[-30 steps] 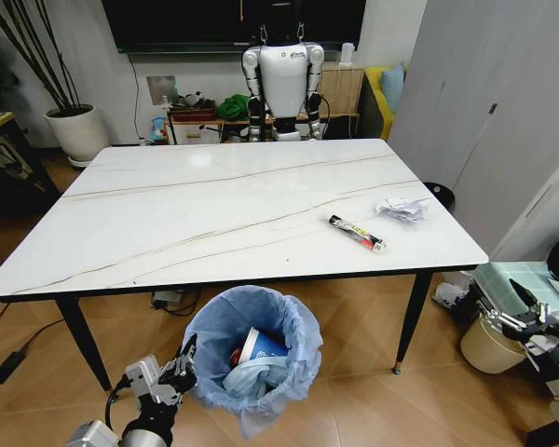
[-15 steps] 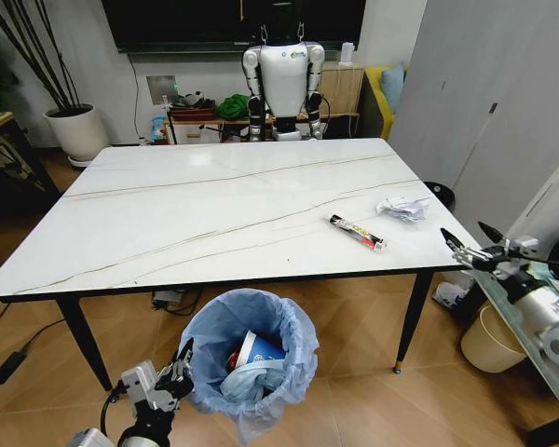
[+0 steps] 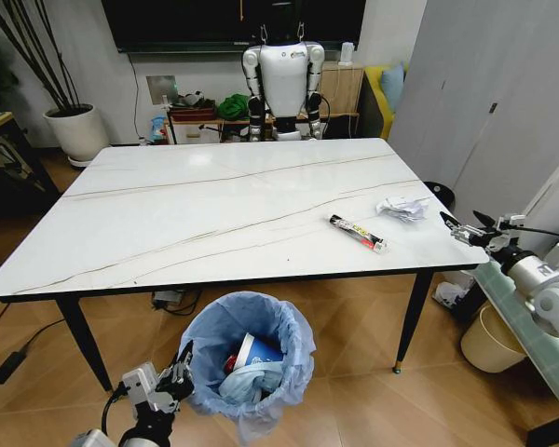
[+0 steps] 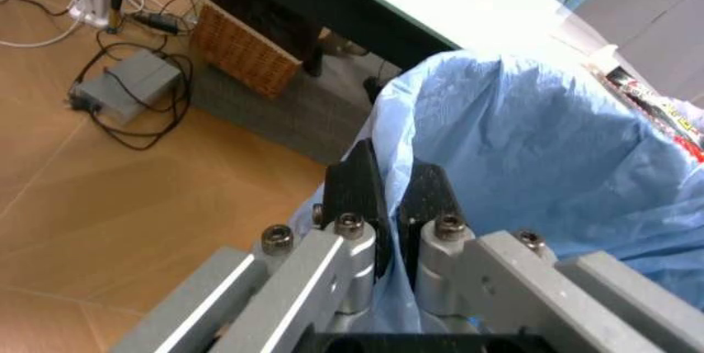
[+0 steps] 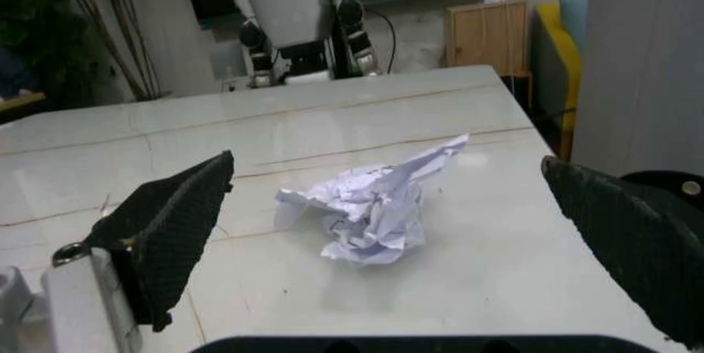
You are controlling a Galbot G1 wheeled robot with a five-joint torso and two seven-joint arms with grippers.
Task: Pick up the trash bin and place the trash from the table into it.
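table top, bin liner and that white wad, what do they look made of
Table: likely marble-look stone or laminate, glossy white with thin brown veins. Bin liner: thin light-blue plastic film, crinkled and translucent. White wad: crumpled paper with sharp creases and a matte surface.

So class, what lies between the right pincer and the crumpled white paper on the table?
Nothing: in the right wrist view, bare marble table separates the open right pincer from the crumpled white paper.
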